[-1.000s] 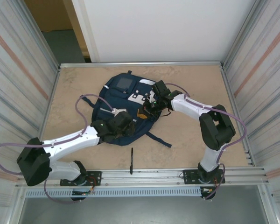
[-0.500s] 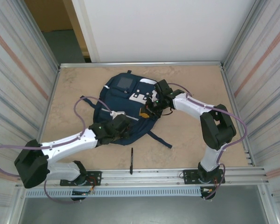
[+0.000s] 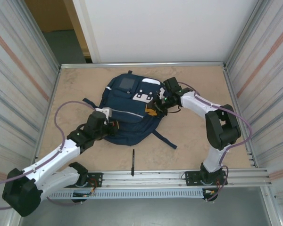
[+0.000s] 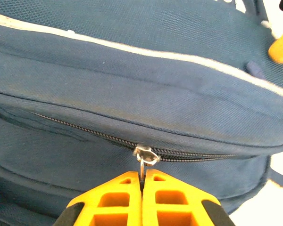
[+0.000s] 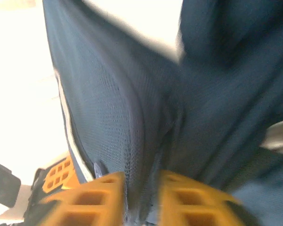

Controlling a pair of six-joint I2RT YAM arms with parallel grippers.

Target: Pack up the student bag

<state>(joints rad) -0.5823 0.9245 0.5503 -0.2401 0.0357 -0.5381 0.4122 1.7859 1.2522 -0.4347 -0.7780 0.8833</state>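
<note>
Student bag (image 3: 126, 117): left pincer (image 4: 142, 176) clenched on its zipper pull (image 4: 145, 156); right pincer (image 5: 141, 184) pinches its fabric.

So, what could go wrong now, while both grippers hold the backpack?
The left gripper pinches only the thin zipper pull, so it may slip free. The right gripper holds just a fold of the backpack; if that fold slips, everything may drag along instead of unzipping.

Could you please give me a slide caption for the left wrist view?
Close-up: the left gripper shut on the metal zipper pull of the navy student bag.
</note>
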